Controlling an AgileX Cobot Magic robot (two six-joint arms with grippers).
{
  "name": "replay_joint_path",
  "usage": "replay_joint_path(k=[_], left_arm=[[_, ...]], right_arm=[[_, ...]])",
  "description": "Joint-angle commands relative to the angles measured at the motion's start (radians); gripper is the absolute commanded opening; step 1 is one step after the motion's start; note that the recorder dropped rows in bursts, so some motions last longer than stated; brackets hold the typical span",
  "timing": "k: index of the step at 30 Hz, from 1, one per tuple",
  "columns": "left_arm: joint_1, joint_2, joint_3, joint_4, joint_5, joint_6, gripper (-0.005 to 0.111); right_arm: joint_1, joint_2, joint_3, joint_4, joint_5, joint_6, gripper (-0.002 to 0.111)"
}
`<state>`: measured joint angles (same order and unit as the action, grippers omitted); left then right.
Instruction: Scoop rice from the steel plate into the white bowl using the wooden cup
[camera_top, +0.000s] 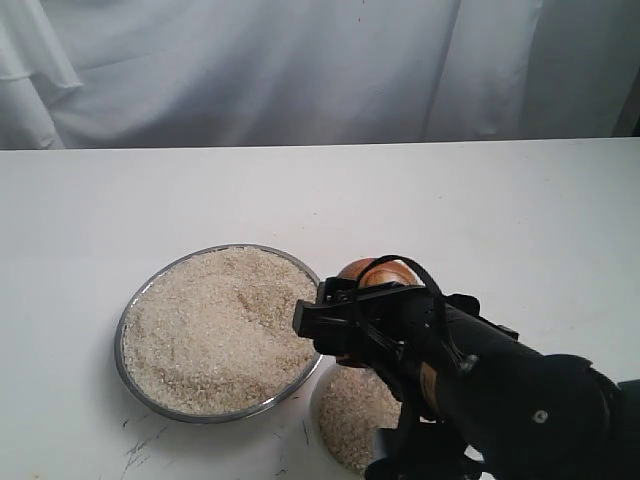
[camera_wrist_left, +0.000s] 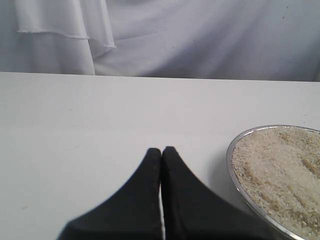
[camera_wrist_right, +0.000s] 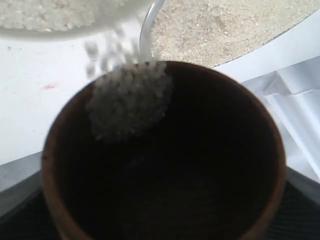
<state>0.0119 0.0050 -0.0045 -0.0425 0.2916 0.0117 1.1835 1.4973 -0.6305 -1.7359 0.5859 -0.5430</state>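
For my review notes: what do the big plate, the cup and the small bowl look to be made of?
The steel plate: metal, probably steel; its thin rim is silver and mirror-shiny. The wooden cup: most likely wood, warm reddish-brown with a smooth, slightly glossy wall and a dark inside. The white bowl: plain smooth white rim, ceramic or plastic; the look leaves that open.
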Motion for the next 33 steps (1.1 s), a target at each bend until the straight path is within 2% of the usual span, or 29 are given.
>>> replay_joint_path(k=[1, 33], left_arm=[[-0.002, -0.005, 0.005, -0.001, -0.006, -0.003, 0.000], [-0.002, -0.005, 0.005, -0.001, -0.006, -0.003, 0.000]], right_arm=[[0.002, -0.003, 0.006, -0.008, 0.027, -0.029, 0.000], [0.031, -0.003, -0.023, -0.008, 0.106, -0.220, 0.000]])
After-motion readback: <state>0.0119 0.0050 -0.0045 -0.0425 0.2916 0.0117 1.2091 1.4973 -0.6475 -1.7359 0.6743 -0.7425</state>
